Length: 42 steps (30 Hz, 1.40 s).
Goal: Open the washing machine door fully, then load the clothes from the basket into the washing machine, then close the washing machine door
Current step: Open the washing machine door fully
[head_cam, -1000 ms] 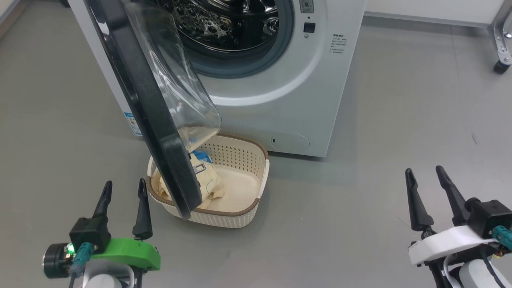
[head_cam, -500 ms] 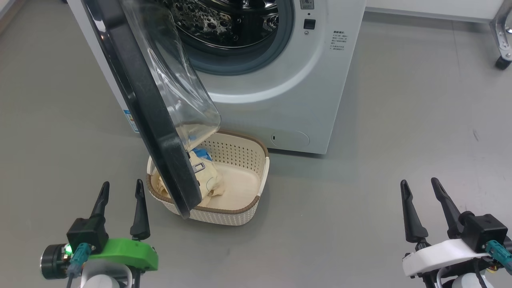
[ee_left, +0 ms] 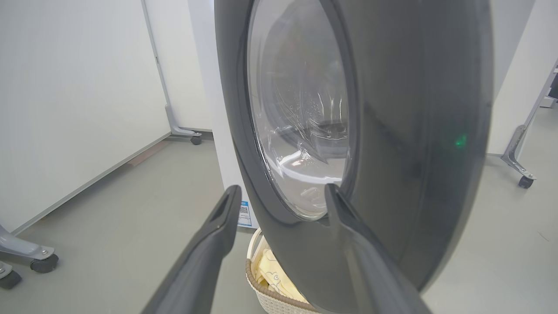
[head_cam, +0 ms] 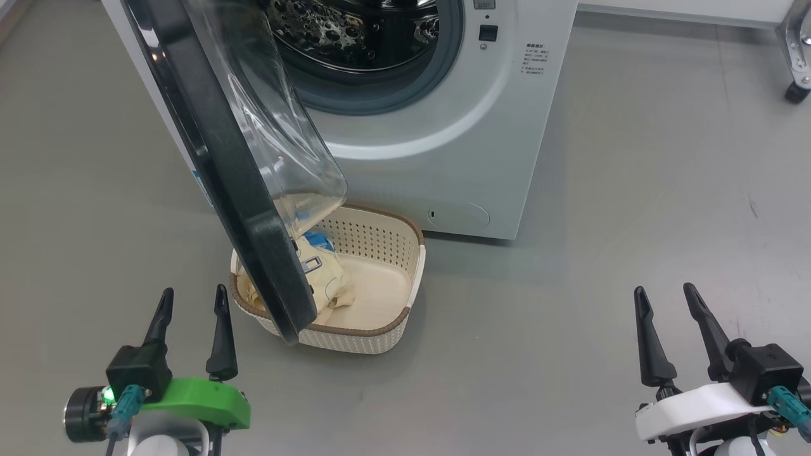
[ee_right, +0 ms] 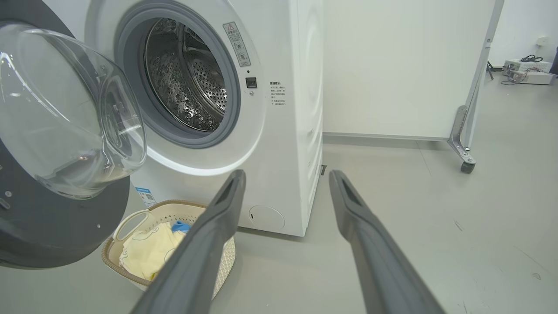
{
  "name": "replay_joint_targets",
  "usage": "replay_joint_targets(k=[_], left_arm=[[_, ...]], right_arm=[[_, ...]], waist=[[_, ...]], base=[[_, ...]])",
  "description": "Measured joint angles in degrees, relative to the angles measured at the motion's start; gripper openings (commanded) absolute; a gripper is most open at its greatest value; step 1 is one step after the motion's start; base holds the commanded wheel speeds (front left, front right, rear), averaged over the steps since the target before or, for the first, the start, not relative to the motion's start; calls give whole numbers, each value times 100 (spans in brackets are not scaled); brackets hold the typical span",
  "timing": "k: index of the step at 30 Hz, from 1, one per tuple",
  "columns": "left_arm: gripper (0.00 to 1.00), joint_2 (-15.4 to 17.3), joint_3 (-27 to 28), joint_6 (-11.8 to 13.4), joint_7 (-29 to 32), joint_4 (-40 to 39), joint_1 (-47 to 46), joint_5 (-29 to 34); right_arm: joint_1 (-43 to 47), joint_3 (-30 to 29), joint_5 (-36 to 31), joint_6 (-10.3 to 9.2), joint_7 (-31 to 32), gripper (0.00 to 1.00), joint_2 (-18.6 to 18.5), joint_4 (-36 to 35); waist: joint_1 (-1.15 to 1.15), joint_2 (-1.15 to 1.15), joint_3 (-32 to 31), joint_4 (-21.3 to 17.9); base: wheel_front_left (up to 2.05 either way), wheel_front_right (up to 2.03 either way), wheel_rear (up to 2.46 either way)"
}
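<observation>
The white washing machine (head_cam: 443, 145) (ee_right: 283, 131) stands ahead with its steel drum (head_cam: 342, 31) exposed. Its black-rimmed door (head_cam: 234, 171) (ee_left: 392, 131) hangs partly open, edge-on to me, the glass bowl (head_cam: 272, 120) (ee_right: 65, 117) bulging rightward. Beneath it on the floor sits the cream basket (head_cam: 380, 316) (ee_right: 130, 222) holding pale yellow clothes (head_cam: 323, 278) (ee_right: 148, 250) with blue trim, partly hidden by the door. My left gripper (head_cam: 192, 301) (ee_left: 281, 192) is open, empty, just left of the door's lower edge. My right gripper (head_cam: 662, 292) (ee_right: 285, 176) is open, empty, far right.
Grey floor spreads all around, with open room to the right of the machine. A wheeled frame leg (head_cam: 795, 57) (ee_right: 462, 139) stands at the far right, and another castor (ee_left: 43, 261) at the left. White partition walls (ee_left: 78, 87) close the back.
The head view has shifted slightly, with the machine and basket a little higher in frame. The right gripper sits lower in frame than a second ago. Both grippers stay open.
</observation>
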Motion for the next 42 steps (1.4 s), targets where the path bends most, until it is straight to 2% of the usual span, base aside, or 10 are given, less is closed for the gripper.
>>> replay_joint_targets(k=[3,4,5,6,7,8,26,34,39,42], left_arm=[[100,0,3,0,0,4,0,18],[92,0,4,0,0,7,0,41],[65,0,5,0,0,8,0,49],[42,0,7,0,0,10,0,56],[25,0,7,0,0,11,0,59],[0,0,7,0,0,12,0,65],[0,-5,240,37,0,-210,-27,140],[0,-12,307,92,-1,-1422,-689,555],[0,-16,-46,79,-8,-2296,-1140,888],[0,-15,-292,12,-8,-2549,-1268,923]], right_arm=[[2,-32,-14,8,0,100,43,-5],[4,-38,-34,9,0,100,63,-5],[6,-45,-52,25,0,100,85,-7],[8,-51,-59,56,0,100,104,-7],[9,-57,-62,57,0,100,121,-7],[10,-64,-80,58,0,100,131,-8],[121,-235,-285,224,0,100,292,-10],[126,-333,-354,278,0,100,344,-10],[127,-385,-387,314,0,100,375,-10],[127,-391,-404,356,0,100,385,-10]], waist=[[0,0,0,-2],[0,0,-1,-3],[0,0,-4,-4],[0,0,-6,-5],[0,0,-10,-5],[0,0,-14,-6],[0,0,-37,-48],[0,0,-49,-25],[0,0,-48,-6],[0,0,-45,-4]], base=[[0,0,0],[0,0,0],[0,0,0],[0,0,0],[0,0,0],[0,0,0],[0,0,0],[0,0,0],[0,0,0],[0,0,0]])
